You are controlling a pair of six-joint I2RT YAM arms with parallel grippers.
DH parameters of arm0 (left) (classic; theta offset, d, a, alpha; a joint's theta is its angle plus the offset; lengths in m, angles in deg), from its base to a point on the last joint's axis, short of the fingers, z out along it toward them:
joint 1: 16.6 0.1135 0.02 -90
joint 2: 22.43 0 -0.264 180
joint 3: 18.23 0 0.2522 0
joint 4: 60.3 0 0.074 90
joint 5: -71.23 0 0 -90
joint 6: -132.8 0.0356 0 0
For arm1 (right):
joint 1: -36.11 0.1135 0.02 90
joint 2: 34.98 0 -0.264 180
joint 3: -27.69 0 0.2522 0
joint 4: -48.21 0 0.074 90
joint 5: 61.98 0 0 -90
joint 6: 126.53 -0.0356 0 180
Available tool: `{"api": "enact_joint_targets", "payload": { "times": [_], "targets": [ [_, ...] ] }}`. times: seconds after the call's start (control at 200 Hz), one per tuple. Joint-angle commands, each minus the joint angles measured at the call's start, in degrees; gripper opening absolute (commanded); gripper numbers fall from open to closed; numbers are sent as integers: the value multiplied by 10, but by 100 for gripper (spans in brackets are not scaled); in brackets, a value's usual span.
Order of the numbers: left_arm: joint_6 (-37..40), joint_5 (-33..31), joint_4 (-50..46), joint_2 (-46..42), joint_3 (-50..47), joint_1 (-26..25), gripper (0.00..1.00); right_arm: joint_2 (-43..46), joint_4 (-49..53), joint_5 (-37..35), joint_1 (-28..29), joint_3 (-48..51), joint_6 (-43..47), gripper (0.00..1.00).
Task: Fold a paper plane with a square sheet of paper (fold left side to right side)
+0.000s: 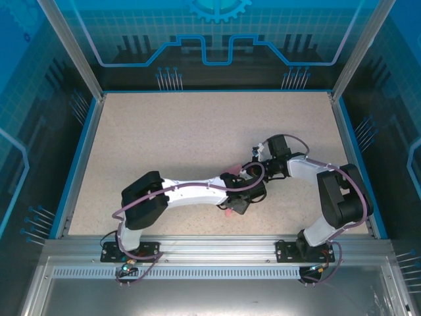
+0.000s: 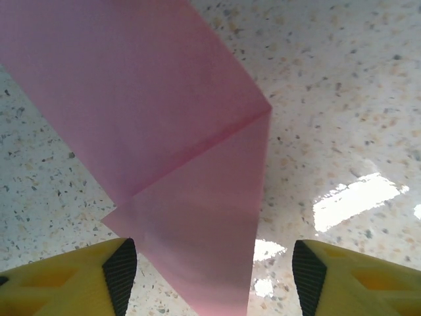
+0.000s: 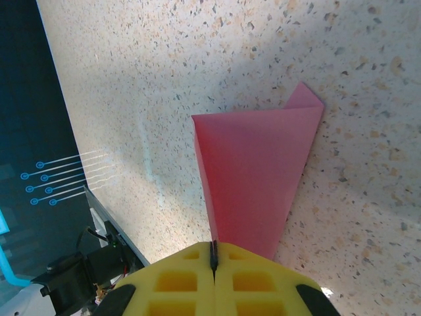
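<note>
Bench: we saw a beige speckled bench [image 1: 164, 131] with blue panels around it, and 2 white-and-black arms reaching in to meet right of its middle.
Paper: the thin pink-red sheet of paper [image 3: 253, 171] lay between the 2 wrists. In the top view we could make out only small pink slivers [image 1: 231, 166] beside the black wrist parts.
Paper shape: in the left wrist view the sheet [image 2: 164, 131] showed a diagonal crease, with 1 layer lapped over another and a narrow tip pointing toward the camera. In the right wrist view it tapered from a wide far edge, with a small corner peeking out behind it, down to the fingers.
Left fingers: the yellow, black-padded left fingers [image 2: 120, 276] stood well apart just above the bench, 1 on each side of the sheet's narrow tip. The left pad sat just beside the paper's edge, and we could not tell whether it touched.
Right fingers: the yellow right fingers [image 3: 213, 255] were pressed fully together, and the sheet's narrow end ran straight into their seam, so we read them as pinching the paper.
Top view: the left fingers [image 1: 238, 201] and right fingers [image 1: 253, 172] sat near each other.
</note>
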Motion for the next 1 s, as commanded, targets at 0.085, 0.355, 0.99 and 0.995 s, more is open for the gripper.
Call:
{"api": "enact_joint_targets", "payload": {
  "times": [0.085, 0.355, 0.99, 0.995],
  "targets": [
    [-16, -18, -36, 31, 28, -8, 58, -13, 13, -5, 12, -10, -6, 0],
    [-11, -1, -28, 39, 31, -9, 43, -22, 14, -8, 13, -11, -2, 0],
    [-7, 32, -8, 42, 21, -9, 23, -40, 13, -6, 13, -17, 8, 1],
    [-8, 32, -7, 41, 21, -9, 23, -40, 14, -5, 13, -17, 8, 2]
  ]
}}
